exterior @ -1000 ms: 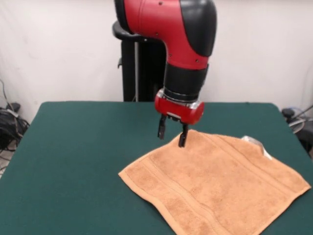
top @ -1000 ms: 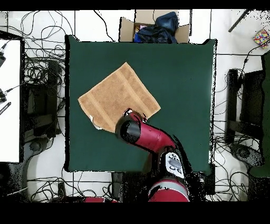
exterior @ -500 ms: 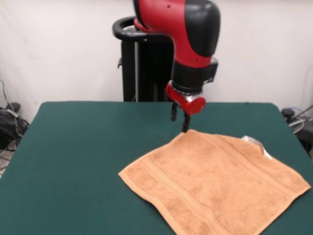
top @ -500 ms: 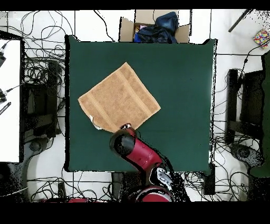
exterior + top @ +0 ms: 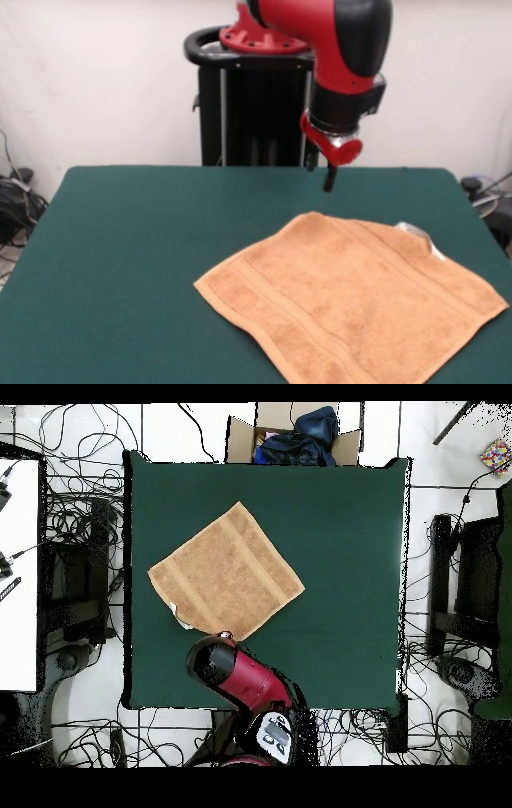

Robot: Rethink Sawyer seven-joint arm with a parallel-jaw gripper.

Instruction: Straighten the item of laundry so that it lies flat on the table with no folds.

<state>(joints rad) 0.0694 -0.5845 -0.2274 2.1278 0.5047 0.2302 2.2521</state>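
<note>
The item of laundry is an orange-tan towel spread out on the right half of the green table, with border bands running across it and a small white tag at its far right edge. In the overhead view the towel lies as a diamond on the table, left of the middle. My gripper hangs in the air above and behind the towel's far corner, open, with nothing between its fingers. From overhead the red arm covers the gripper just below the towel's lower corner.
A cardboard box holding dark cloth sits beyond the table's top edge in the overhead view. Cables lie on the floor around the table. The black pedestal stands behind the table.
My gripper has moved away from the towel's far corner and drawn back toward the pedestal and to the right in the front view. The towel has stayed where it was.
</note>
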